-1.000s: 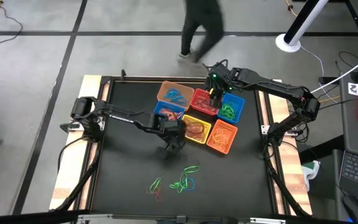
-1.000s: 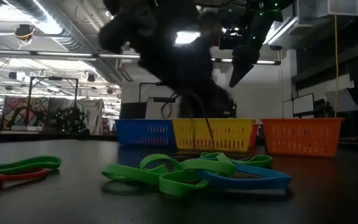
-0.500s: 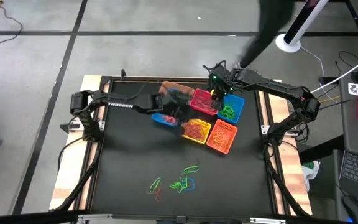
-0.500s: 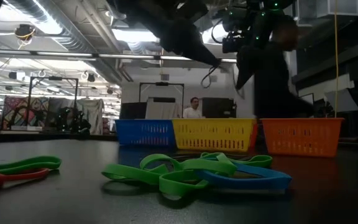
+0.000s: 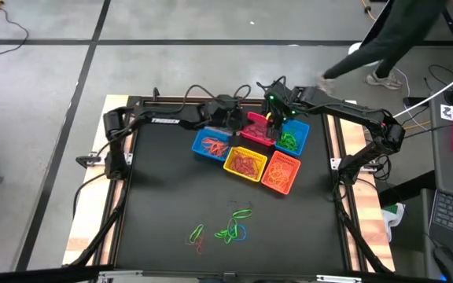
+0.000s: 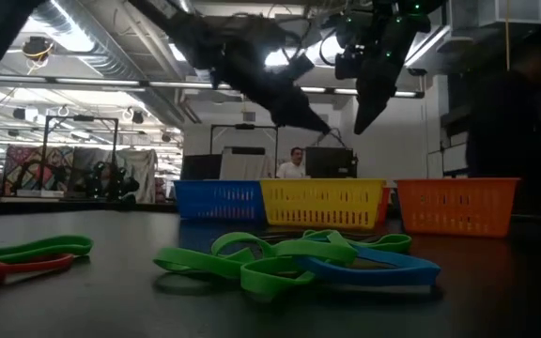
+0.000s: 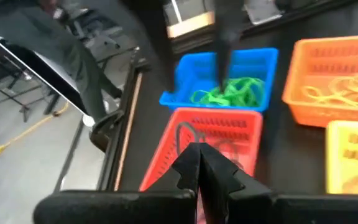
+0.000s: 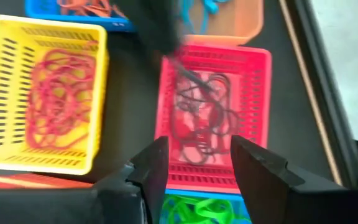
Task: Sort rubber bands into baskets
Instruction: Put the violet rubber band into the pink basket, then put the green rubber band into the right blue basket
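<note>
Six baskets stand together at the table's far middle: tan-orange (image 5: 208,115), red (image 5: 256,130), blue with green bands (image 5: 292,137), blue (image 5: 210,145), yellow (image 5: 244,163), orange (image 5: 281,171). Loose rubber bands (image 5: 230,230) lie near the front edge, green and blue ones (image 6: 289,263) closest in the low view. My left gripper (image 5: 244,124) (image 7: 199,171) hangs over the red basket's left rim, shut on a thin dark band (image 8: 194,78). My right gripper (image 5: 274,124) (image 8: 194,165) hovers open above the red basket's right side, holding nothing. My left gripper pinches the dark band's upper end (image 8: 174,61) between its shut fingertips. The fingers slant down from the table's left. The band hangs slack below the tips over the red basket; whether its lower end touches the dark bands lying inside, I cannot tell.
The left arm lies across the tan-orange basket and hides much of it. A person (image 5: 392,35) walks on the floor beyond the table's far right corner. Bare black tabletop (image 5: 163,196) lies between the baskets and the loose bands.
My left gripper has swung from beside the yellow basket toward the far edge and a little right, over the blue basket to the red one, tipping closer to level, with the dark band dangling from its tips. The person behind the table has walked from left to right.
</note>
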